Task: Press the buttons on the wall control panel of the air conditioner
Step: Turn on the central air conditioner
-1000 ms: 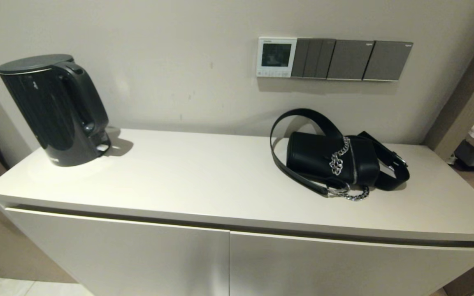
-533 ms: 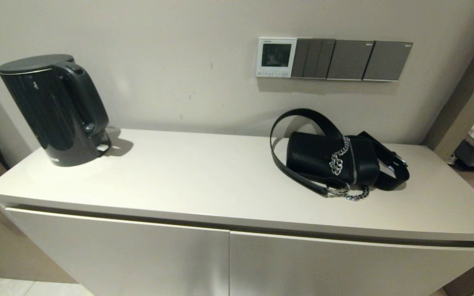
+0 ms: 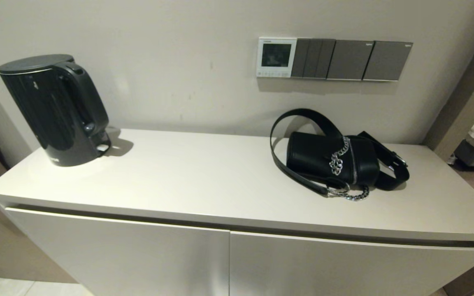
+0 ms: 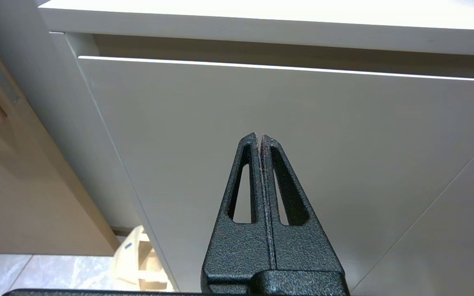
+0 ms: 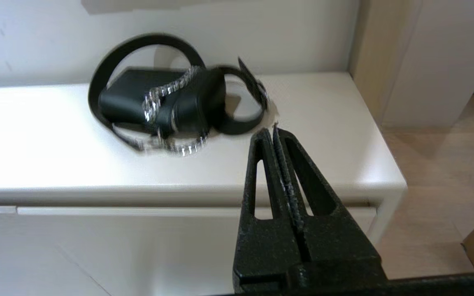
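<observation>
A white air conditioner's wall control panel (image 3: 276, 57) is fixed to the wall above a long white worktop (image 3: 220, 181), with a dark square screen and a row of tiny pale buttons (image 3: 273, 74) running horizontally along its bottom edge. Touching the panel on its right is a strip of grey switch plates (image 3: 352, 60). Below the panel and slightly to its right, a black handbag (image 3: 332, 158) with a silver chain lies on the worktop; far to the panel's left stands a black kettle (image 3: 54, 109). Neither arm appears in the head view. The right tool (image 5: 275, 130), its fingers pressed together, hovers low in front of the worktop's edge, below and to the right of the panel, facing the handbag. The left tool (image 4: 259, 137), likewise closed, sits lower, facing the cabinet door (image 4: 261, 123) beneath the worktop. The right arm looks nearer; the panel lies up, forward and leftward of it, above the handbag.
</observation>
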{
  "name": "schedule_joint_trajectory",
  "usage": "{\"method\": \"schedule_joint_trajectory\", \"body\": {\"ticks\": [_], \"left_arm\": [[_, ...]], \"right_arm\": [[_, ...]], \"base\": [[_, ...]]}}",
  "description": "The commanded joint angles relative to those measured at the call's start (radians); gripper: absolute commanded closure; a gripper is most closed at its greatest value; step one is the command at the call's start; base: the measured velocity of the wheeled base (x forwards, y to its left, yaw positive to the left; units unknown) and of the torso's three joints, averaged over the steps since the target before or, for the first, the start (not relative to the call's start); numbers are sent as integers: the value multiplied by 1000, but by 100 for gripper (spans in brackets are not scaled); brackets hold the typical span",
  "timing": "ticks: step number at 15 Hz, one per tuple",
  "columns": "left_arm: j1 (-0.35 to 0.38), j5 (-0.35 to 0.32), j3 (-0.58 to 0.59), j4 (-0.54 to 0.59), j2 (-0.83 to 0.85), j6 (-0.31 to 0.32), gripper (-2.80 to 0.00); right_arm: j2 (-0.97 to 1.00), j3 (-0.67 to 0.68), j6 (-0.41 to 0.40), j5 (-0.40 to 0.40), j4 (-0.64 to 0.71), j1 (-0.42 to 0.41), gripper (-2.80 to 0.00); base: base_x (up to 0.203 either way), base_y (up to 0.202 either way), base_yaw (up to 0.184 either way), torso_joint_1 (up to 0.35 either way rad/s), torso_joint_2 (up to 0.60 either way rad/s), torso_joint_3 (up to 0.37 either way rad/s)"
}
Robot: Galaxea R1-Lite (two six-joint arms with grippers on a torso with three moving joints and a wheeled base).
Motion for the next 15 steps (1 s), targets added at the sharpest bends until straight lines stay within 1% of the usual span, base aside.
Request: {"method": "schedule_joint_trajectory", "body": {"ticks": [1,4,6,8,9,11,12,15], "left_arm": [[0,0,1,0,0,0,0],[0,0,2,0,0,0,0],[0,0,1,0,0,0,0],[0,0,2,0,0,0,0],[0,0,2,0,0,0,0],[0,0,1,0,0,0,0],[0,0,1,0,0,0,0],[0,0,0,0,0,0,0]], "right_arm": [[187,-74,2,-1,-38,2,0],[315,-163,7,-3,-82,-3,0],[389,-187,22,-3,-106,-4,0],[469,-190,58,-8,-181,-3,0],[518,-191,74,-23,-226,-3,0],[627,-195,93,-91,-353,8,0],[676,-197,95,-140,-426,42,0],[797,-239,96,-307,-557,226,0]], "base": [[0,0,0,0,0,0],[0,0,0,0,0,0],[0,0,0,0,0,0],[0,0,0,0,0,0],[0,0,0,0,0,0],[0,0,0,0,0,0],[0,0,0,0,0,0],[0,0,0,0,0,0]]}}
